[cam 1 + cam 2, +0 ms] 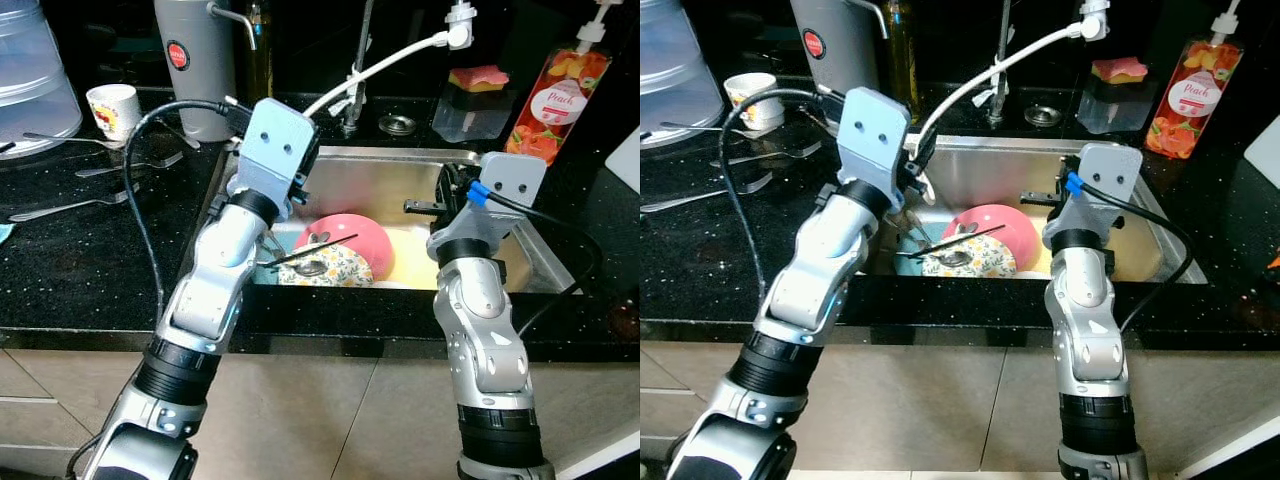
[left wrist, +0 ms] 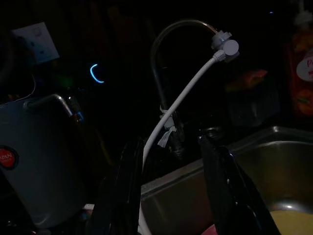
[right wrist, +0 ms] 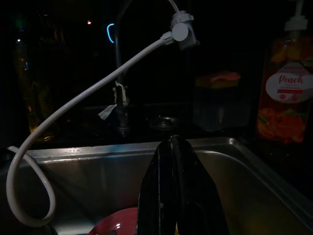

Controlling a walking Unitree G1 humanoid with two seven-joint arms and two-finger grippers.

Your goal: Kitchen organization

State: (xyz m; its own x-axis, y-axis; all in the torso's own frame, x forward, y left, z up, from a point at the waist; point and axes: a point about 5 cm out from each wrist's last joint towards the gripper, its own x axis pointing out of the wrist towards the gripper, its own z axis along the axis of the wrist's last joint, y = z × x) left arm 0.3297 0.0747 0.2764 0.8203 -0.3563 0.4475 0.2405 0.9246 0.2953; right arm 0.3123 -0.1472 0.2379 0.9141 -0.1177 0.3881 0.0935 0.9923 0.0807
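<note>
A steel sink holds a pink bowl, a floral plate with a spoon on it, and a thin black stick lying across them. A pale yellow item lies to the right of the bowl. My left gripper hangs over the sink's left side, open, with nothing between its fingers. My right gripper is over the sink's right half, to the right of the pink bowl, shut and empty; its fingertips point left.
A white hose runs from the tap into the sink's left corner. Forks, a small cup and a grey flask stand on the black counter at left. A peach soap bottle and sponge box stand at the back right.
</note>
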